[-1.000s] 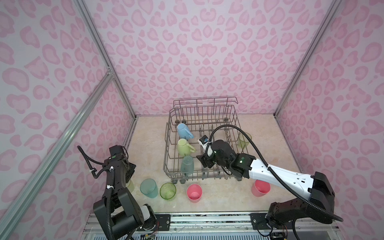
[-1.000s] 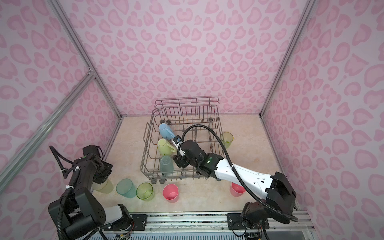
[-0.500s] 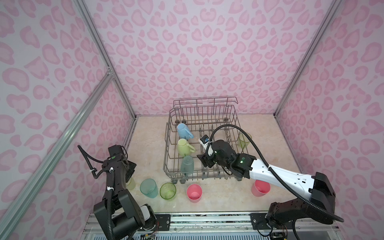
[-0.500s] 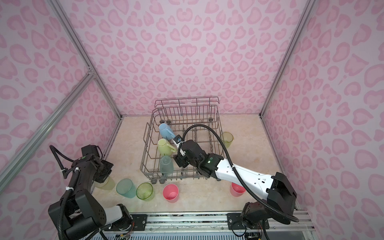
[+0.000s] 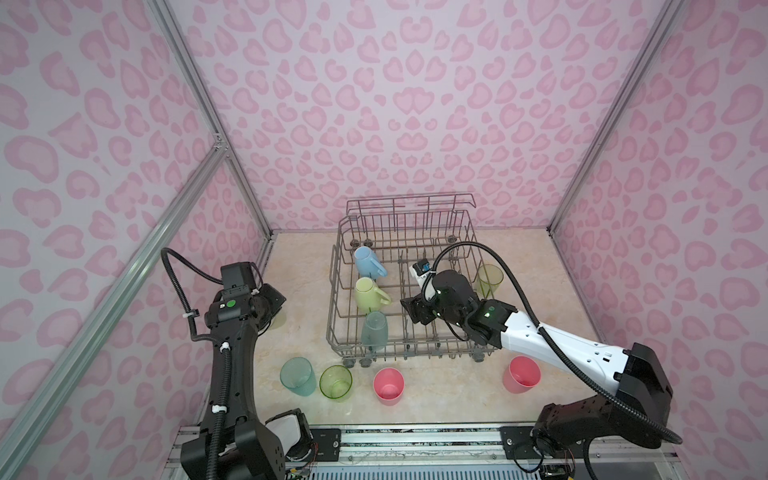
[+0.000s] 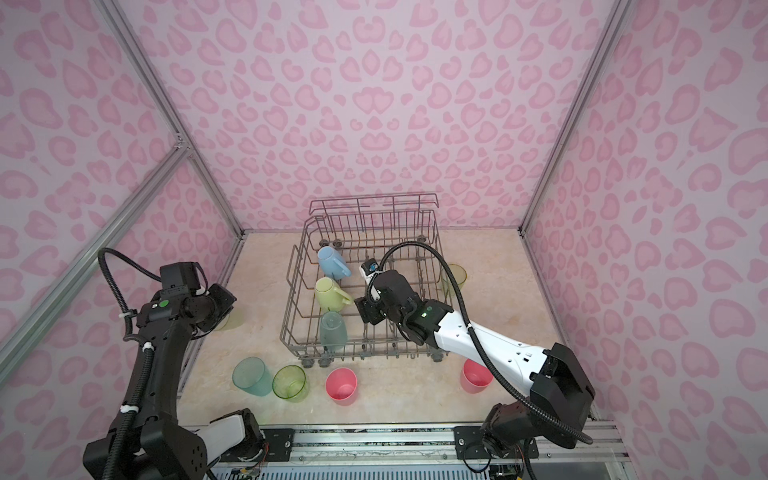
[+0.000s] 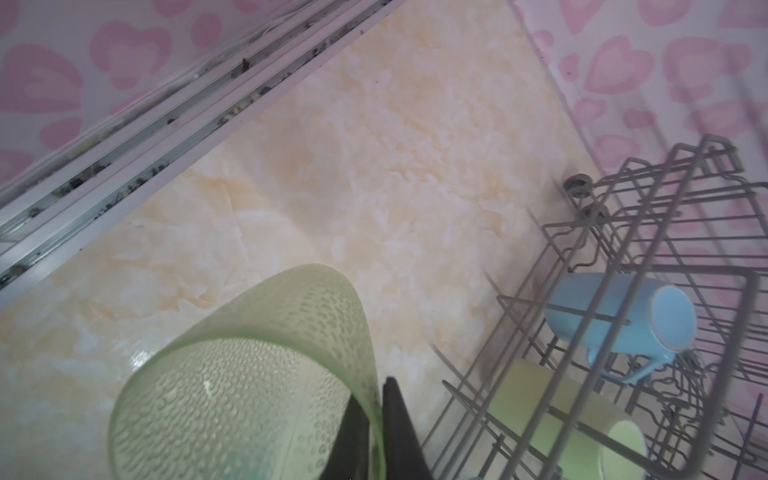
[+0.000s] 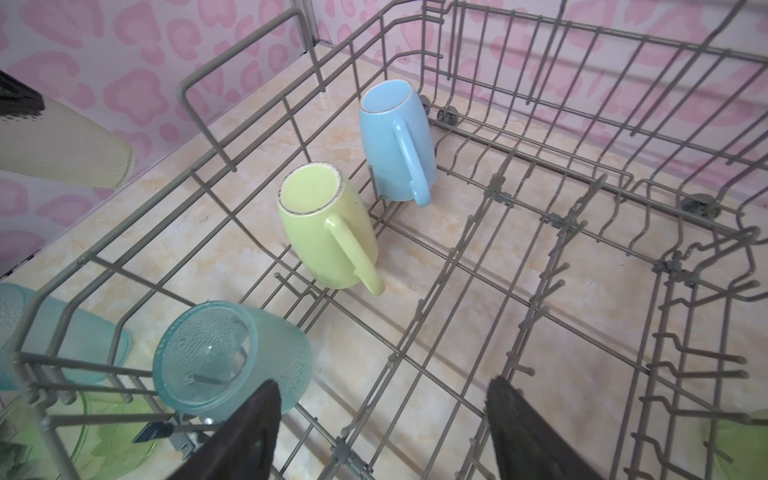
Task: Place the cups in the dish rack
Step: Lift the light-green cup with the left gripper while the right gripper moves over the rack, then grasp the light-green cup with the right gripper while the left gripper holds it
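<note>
We've got three cups (image 5: 371,291) in the rack (image 5: 415,345), five loose outside; left gripper (image 7: 376,432) pinches a green cup (image 7: 249,374), right gripper (image 8: 382,384) gapes empty.

Metal wire rack (image 5: 415,232), dimpled plastic cup (image 7: 270,353)

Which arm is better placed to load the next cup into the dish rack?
Left: the left gripper grips a pale green cup beside the dish rack; the right gripper is open and empty.

Lighting: bright, even, diffuse; shadows soft. Faint glare on table (image 7: 139,358). Wrist views: foreground blurred, edges smeared.
</note>
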